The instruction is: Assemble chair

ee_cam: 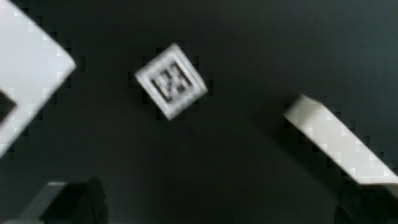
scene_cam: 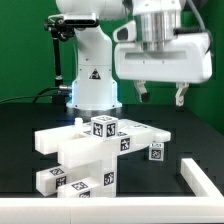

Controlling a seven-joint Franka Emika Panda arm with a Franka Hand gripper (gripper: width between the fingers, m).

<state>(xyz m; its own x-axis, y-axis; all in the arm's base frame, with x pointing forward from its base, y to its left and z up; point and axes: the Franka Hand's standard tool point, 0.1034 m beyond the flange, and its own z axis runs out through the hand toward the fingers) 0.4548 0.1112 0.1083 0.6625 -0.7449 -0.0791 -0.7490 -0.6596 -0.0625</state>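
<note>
Exterior view: gripper (scene_cam: 160, 96) high at the exterior view's right, well above the black table (scene_cam: 25, 125); fingers (scene_cam: 181, 96) spread wide, nothing between them, touching nothing; robot base (scene_cam: 92, 75) behind, near centre, glowing blue low down. Chair (scene_cam: 95, 150) on the table below and toward the exterior view's left of the gripper: chunky white blocks stacked and joined in a cluster, several black-and-white tags on the faces; one tagged cube (scene_cam: 105, 126) on top near the middle; a flat panel reaching toward the exterior view's right, tag at its end; lower blocks in front, tags on their fronts; exact joints between pieces not readable at this size. White border rail (scene_cam: 205, 185) at the exterior view's lower right, apart from the chair. Wrist view: blurred; dark table surface filling most of it; one square tag (ee_cam: 173, 80) on it, tilted; white piece (ee_cam: 27, 65) at one edge, white bar (ee_cam: 338, 140) at the opposite side, which parts these are not tellable; dark fingertips (ee_cam: 71, 203) just visible at the frame edge, clear of everything.
</note>
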